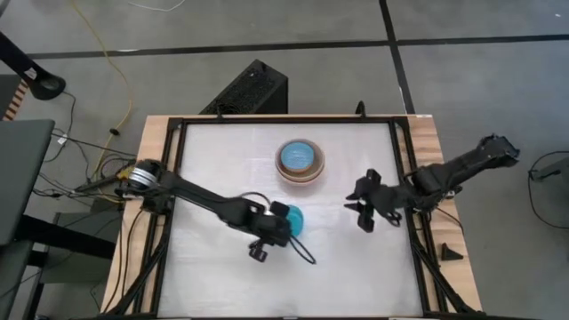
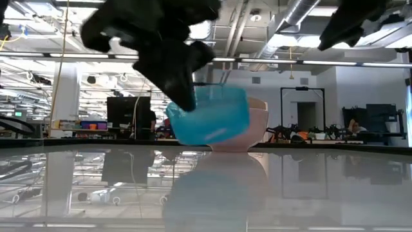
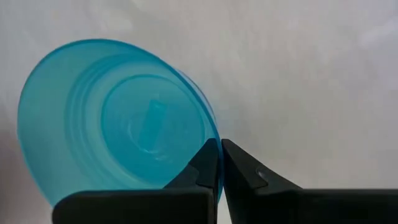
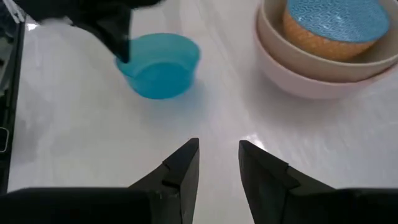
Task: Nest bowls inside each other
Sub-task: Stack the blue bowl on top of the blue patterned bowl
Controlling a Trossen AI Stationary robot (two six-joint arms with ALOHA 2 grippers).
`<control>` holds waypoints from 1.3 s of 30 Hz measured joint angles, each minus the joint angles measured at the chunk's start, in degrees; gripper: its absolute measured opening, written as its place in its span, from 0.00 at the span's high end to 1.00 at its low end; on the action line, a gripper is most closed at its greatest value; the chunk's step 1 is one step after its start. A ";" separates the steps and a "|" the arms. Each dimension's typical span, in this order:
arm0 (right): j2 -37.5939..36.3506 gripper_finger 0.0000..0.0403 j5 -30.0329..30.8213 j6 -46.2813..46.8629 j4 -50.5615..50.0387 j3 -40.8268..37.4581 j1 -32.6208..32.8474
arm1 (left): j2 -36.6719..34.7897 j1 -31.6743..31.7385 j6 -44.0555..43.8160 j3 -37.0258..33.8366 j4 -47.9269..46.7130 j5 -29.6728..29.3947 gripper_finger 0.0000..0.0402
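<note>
A cyan-blue bowl (image 1: 293, 218) hangs just above the middle of the white table, with my left gripper (image 3: 219, 146) shut on it. Toward the far edge stands a stack of nested bowls (image 1: 300, 162): a cream-white one (image 4: 298, 81) outermost, a grey-beige one (image 4: 373, 59) in it, then a salmon-orange one (image 4: 320, 38) with a light blue inside (image 4: 336, 15) innermost. My right gripper (image 4: 219, 149) hovers open and empty to the right of both, above the table (image 1: 363, 213). My left gripper pinches the cyan bowl's rim (image 3: 217, 177) where it is nearest the wrist. One finger (image 3: 202, 167) is inside the bowl and the other (image 3: 249, 171) outside. The fingers slant down from the table's left. The bowl (image 2: 209, 116) hangs tilted, clear of the table.
Black rails and a wooden frame (image 1: 156, 142) border the white table top. A black box (image 1: 249, 89) sits beyond the far edge, and a small black wedge (image 1: 449, 252) lies on the frame at the right. Bare table lies near the front edge (image 1: 293, 284).
</note>
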 joint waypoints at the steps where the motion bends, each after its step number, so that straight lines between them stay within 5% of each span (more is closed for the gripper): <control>1: 0.31 0.64 0.83 0.68 0.15 -0.06 1.47 | 2.19 -0.02 0.97 3.04 -3.18 -0.84 1.00; 11: 6.23 0.64 4.86 1.56 3.33 -0.11 7.94 | 17.43 -0.74 8.65 24.58 -22.07 -3.71 1.00; 20: 9.45 0.64 4.71 1.30 3.27 -0.11 8.26 | 19.37 -0.81 10.31 25.61 -23.73 -4.33 0.89; 27: 11.59 0.64 4.43 -4.48 4.61 -0.11 6.85 | 13.93 -0.15 5.07 25.48 -29.10 -3.71 0.73; 33: 16.26 0.64 1.28 -16.43 16.93 -0.08 4.62 | 0.90 0.83 -0.74 15.92 -31.02 -0.06 0.69; 39: 24.75 0.64 -5.11 -29.72 30.71 0.39 1.98 | -24.94 0.97 -8.15 -14.13 -8.16 -2.57 0.69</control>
